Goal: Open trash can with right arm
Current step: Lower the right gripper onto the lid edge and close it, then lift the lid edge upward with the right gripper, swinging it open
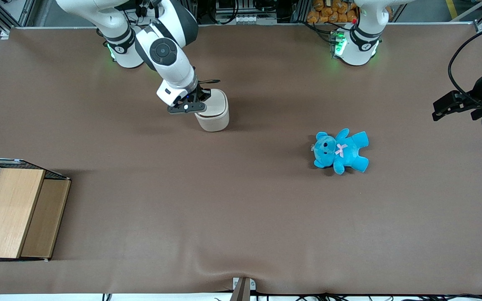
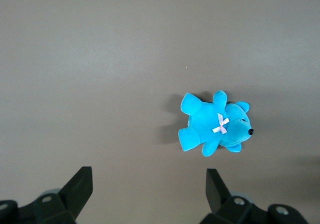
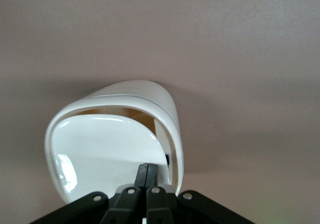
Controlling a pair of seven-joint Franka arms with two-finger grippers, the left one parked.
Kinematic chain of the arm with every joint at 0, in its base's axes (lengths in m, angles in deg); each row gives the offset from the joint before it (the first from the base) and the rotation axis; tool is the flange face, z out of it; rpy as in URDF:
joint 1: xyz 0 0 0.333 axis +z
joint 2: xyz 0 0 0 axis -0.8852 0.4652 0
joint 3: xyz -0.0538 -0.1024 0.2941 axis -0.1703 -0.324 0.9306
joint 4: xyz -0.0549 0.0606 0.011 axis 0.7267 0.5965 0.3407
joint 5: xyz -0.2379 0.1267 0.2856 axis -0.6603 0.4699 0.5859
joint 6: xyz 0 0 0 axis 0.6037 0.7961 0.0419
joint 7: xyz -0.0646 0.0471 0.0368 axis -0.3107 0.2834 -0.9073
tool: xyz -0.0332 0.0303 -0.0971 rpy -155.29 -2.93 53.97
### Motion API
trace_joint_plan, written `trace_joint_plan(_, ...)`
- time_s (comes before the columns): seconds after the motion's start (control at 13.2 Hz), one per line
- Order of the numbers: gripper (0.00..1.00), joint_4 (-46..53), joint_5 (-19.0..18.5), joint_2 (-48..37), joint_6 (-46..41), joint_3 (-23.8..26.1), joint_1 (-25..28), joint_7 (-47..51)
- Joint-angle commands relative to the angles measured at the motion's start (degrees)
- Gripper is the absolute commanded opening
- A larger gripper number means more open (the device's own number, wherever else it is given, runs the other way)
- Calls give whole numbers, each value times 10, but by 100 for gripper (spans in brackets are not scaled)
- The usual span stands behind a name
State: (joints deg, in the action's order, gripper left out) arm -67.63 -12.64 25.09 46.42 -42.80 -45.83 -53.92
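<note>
Trash can: one small cream-white plastic trash can (image 1: pixel 215 112) with a rounded-square section, standing upright on the brown table (image 1: pixel 241 209), long axis vertical.
Lid: one flat glossy lid (image 3: pixel 107 151), tilted with a gap showing along its edge under the rim.
Gripper: one black two-finger gripper (image 3: pixel 147 176) on the white right arm (image 1: pixel 170 58), fingers pressed together, tips at the lid's edge.
Teddy: one blue plush teddy (image 1: pixel 340 151), lying flat, nearer the front camera than the trash can, toward the parked arm's end.
Box: one wooden box with wire mesh (image 1: pixel 13 213), nearer the front camera than the trash can, at the working arm's end.
</note>
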Motion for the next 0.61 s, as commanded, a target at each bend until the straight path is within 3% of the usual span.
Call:
trace_joint_plan(0.0, 0, 51, -8, 2, -57, 4, -4, 25)
trace_joint_plan(0.53, 0, 106, 1, 10, -63, 22, 9, 89)
